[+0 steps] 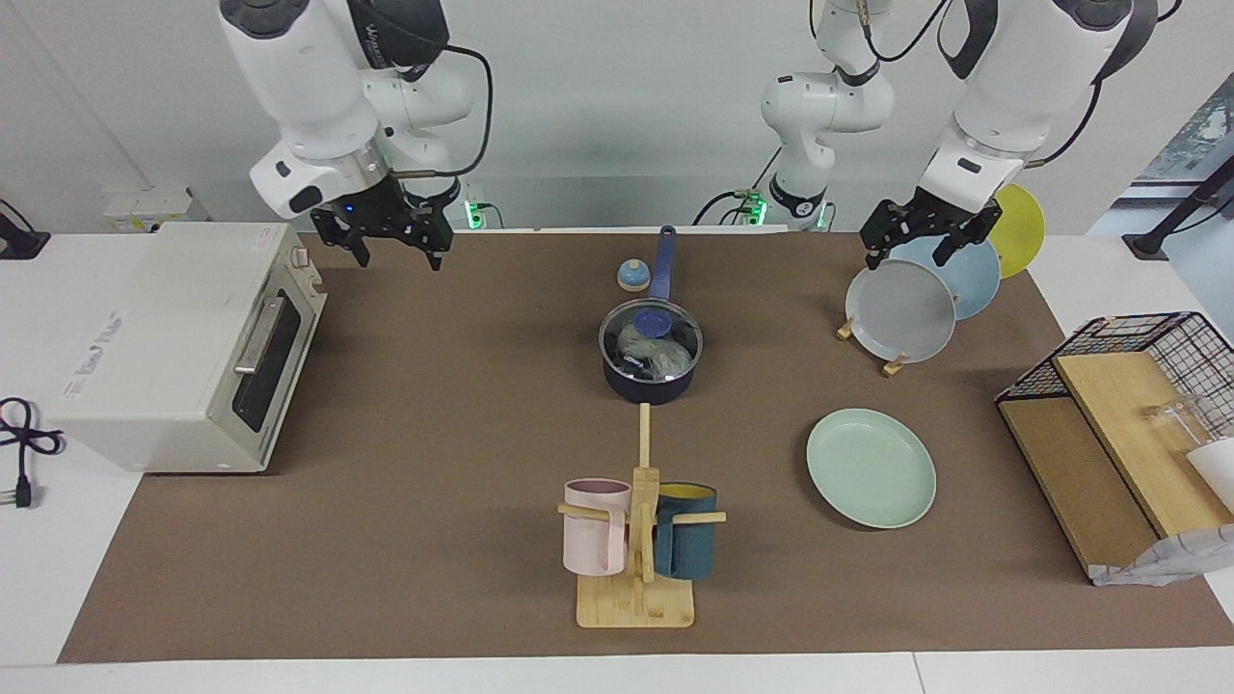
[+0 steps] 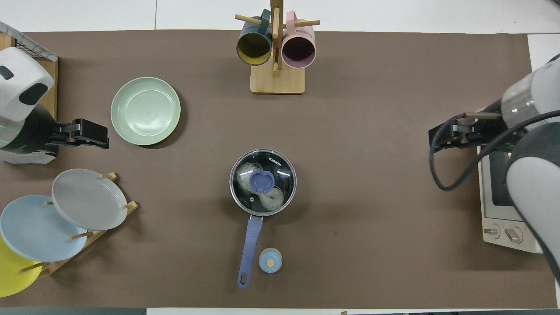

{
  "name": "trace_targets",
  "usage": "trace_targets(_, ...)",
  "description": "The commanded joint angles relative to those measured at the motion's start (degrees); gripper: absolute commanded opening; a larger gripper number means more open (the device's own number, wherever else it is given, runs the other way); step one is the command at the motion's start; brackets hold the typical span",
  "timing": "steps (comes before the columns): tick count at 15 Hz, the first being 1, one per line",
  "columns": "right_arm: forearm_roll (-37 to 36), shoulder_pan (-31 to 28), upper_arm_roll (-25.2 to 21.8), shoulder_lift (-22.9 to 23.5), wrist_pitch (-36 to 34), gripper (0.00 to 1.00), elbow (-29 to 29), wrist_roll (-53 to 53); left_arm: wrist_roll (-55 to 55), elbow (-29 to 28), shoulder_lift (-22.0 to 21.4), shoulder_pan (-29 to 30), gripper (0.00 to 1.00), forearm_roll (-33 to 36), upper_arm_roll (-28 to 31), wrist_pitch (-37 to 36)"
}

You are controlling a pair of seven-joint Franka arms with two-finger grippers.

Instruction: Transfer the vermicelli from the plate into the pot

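The dark navy pot (image 1: 651,378) (image 2: 286,175) stands mid-table, its long blue handle (image 2: 249,251) pointing toward the robots. A glass lid with a blue knob (image 2: 261,180) covers it. Through the glass I see the whitish vermicelli (image 1: 656,355) (image 2: 245,172) inside. The mint-green plate (image 1: 871,467) (image 2: 145,110) lies bare toward the left arm's end. My right gripper (image 1: 397,253) (image 2: 439,138) hangs open and holds nothing, over the mat beside the toaster oven. My left gripper (image 1: 906,253) (image 2: 94,135) waits open over the plate rack.
A toaster oven (image 1: 183,337) (image 2: 507,175) sits at the right arm's end. A rack of grey, blue and yellow plates (image 1: 901,308) (image 2: 87,199) and a wire basket (image 1: 1138,386) stand at the left arm's end. A mug tree (image 1: 636,540) (image 2: 276,52) stands farther out than the pot. A small blue round object (image 2: 270,260) lies beside the handle.
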Motion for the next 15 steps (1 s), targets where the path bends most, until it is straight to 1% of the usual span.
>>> trace_targets(1,-0.95,-3.01,-1.05,0.19,0.41,1.0,-0.77,-9.15,-0.14,0.14,-0.54,0.2,1.0,1.06,0.0,-0.74)
trace_targets(2,-2.26,-2.85,-2.28,0.37,-0.12,1.0,-0.68,-11.62,-0.14,0.14,-0.54,0.2,1.0,1.06,0.0,-0.74)
trace_targets(4,-7.0,-2.76,-2.82,0.37,-1.96,1.0,0.11,-13.58,-0.14,0.14,-0.63,0.2,1.0,1.06,0.0,-0.74)
trace_targets(5,-7.19,-3.11,-2.91,0.29,-1.97,1.0,0.11,-13.67,-0.14,0.14,-0.54,0.2,1.0,1.06,0.0,-0.74)
trace_targets(7,-5.8,-4.51,-4.14,0.81,-1.53,1.0,0.11,-13.93,-0.14,0.14,-0.54,0.2,1.0,1.06,0.0,-0.82)
trace_targets(8,-5.01,-4.86,-4.32,2.12,-2.23,1.0,0.81,-14.11,-0.14,0.14,-0.54,0.2,1.0,1.06,0.0,-0.74)
trace_targets(12,-4.12,-5.65,-4.76,1.87,-2.58,1.0,1.34,-14.37,-0.14,0.14,-0.54,0.2,1.0,1.06,0.0,-0.74)
trace_targets(13,-3.86,-6.18,-6.06,1.61,-2.5,1.0,1.34,-14.89,-0.14,0.05,-0.63,0.2,1.0,1.06,0.0,-0.74)
trace_targets(14,-3.59,-6.01,-8.34,1.26,-2.32,1.0,1.08,-15.16,-0.14,0.14,-0.54,0.2,1.0,1.06,0.0,-0.74)
trace_targets(15,-2.46,-5.58,-8.01,0.64,-2.15,1.0,0.56,-15.34,-0.14,0.14,-0.54,0.2,1.0,1.06,0.0,-0.74)
